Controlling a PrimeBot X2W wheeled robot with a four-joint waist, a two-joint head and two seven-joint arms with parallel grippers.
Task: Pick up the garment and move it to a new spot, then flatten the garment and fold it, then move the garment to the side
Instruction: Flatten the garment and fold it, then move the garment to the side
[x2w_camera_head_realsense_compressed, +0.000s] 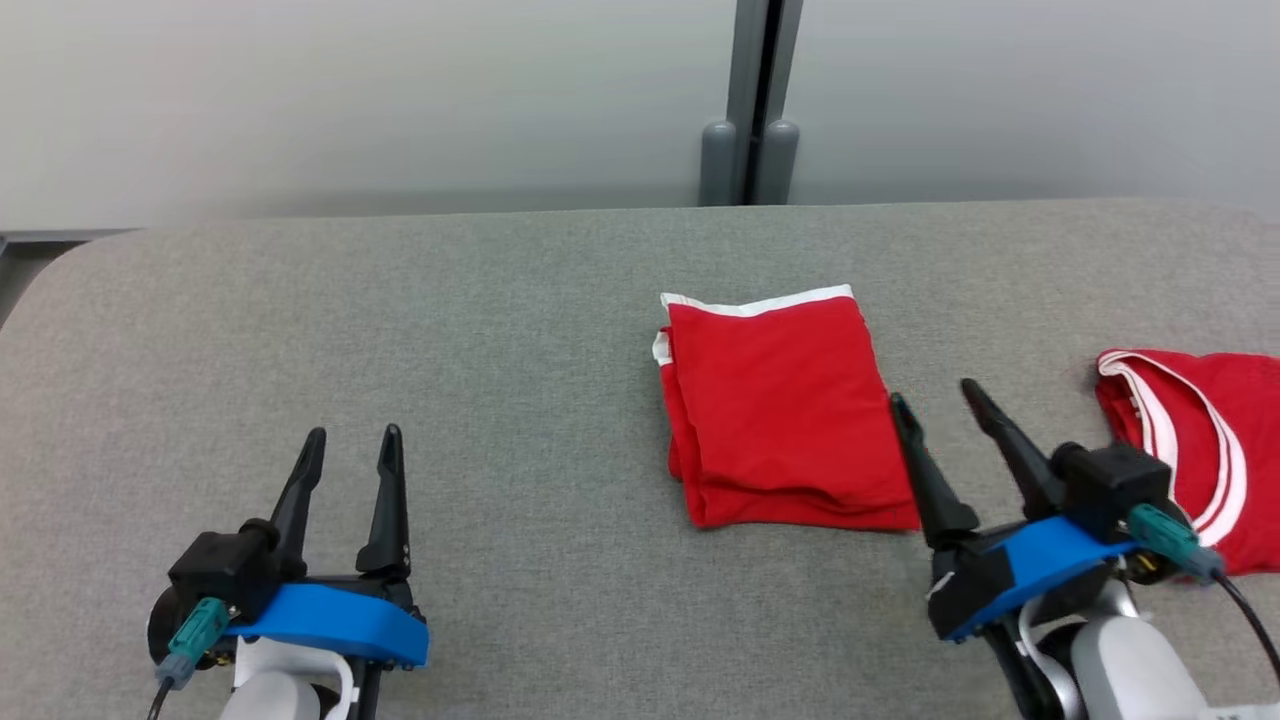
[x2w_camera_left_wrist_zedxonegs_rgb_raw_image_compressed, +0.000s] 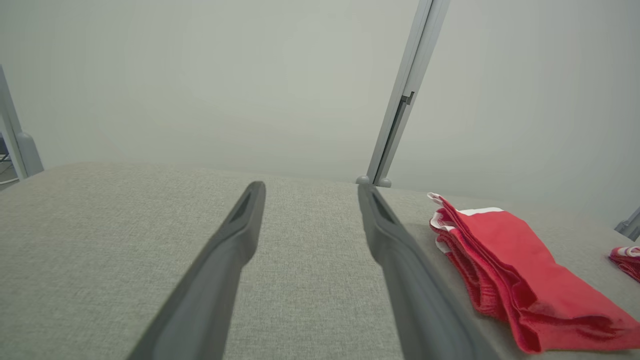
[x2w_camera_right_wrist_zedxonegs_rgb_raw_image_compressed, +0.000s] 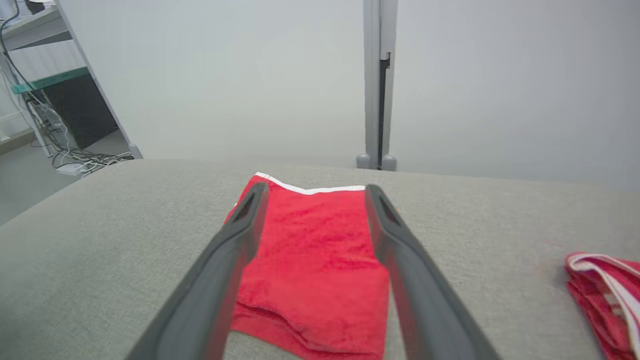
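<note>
The garment (x2w_camera_head_realsense_compressed: 780, 410) is red with a white hem, folded into a neat rectangle near the middle of the grey table (x2w_camera_head_realsense_compressed: 500, 330). My right gripper (x2w_camera_head_realsense_compressed: 936, 393) stands open just right of its near right corner, holding nothing. In the right wrist view the garment (x2w_camera_right_wrist_zedxonegs_rgb_raw_image_compressed: 312, 265) lies below and between my open right gripper (x2w_camera_right_wrist_zedxonegs_rgb_raw_image_compressed: 314, 189). My left gripper (x2w_camera_head_realsense_compressed: 352, 438) is open at the lower left, well away from the cloth. The left wrist view shows my left gripper (x2w_camera_left_wrist_zedxonegs_rgb_raw_image_compressed: 310, 186) open over bare table, with the garment (x2w_camera_left_wrist_zedxonegs_rgb_raw_image_compressed: 505, 270) off to its right.
A second red garment with white stripes (x2w_camera_head_realsense_compressed: 1200, 450) lies at the table's right edge, close behind my right wrist. A grey partition wall with a vertical post (x2w_camera_head_realsense_compressed: 752, 110) runs along the table's far side. Shelving and cables (x2w_camera_right_wrist_zedxonegs_rgb_raw_image_compressed: 55, 115) stand beyond the left end.
</note>
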